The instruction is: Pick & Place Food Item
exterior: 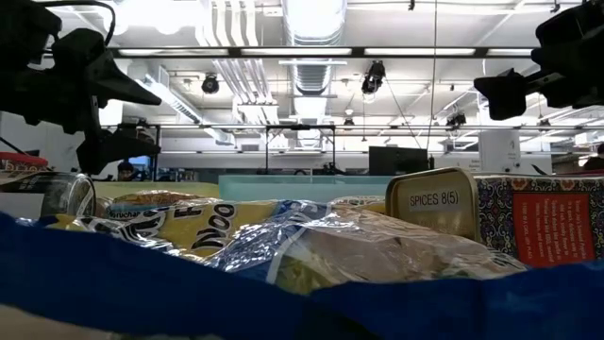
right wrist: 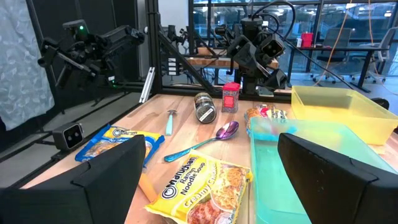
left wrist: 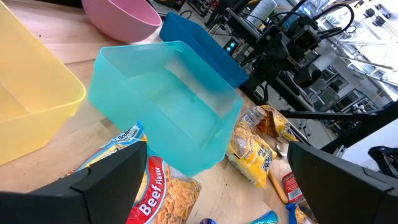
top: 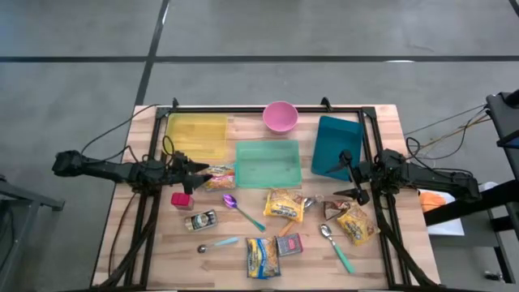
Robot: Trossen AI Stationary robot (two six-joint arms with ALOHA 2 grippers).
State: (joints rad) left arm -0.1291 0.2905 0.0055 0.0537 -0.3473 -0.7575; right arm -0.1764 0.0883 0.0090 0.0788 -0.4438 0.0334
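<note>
Several food packets lie on the wooden table: a beef noodle packet by the green bin, a yellow creamy noodle packet at the middle, another yellow packet to the right, and a blue-edged one near the front edge. My left gripper hovers open at the table's left, just above the beef packet, pointing toward the green bin. At the table's right, beside the blue bin, my right gripper hovers open, pointing toward the middle, with the creamy noodle packet ahead of it.
A yellow bin, a pink bowl and the green bin stand along the far side. A red spice jar, a lying jar, a small red box and four spoons are scattered among the packets.
</note>
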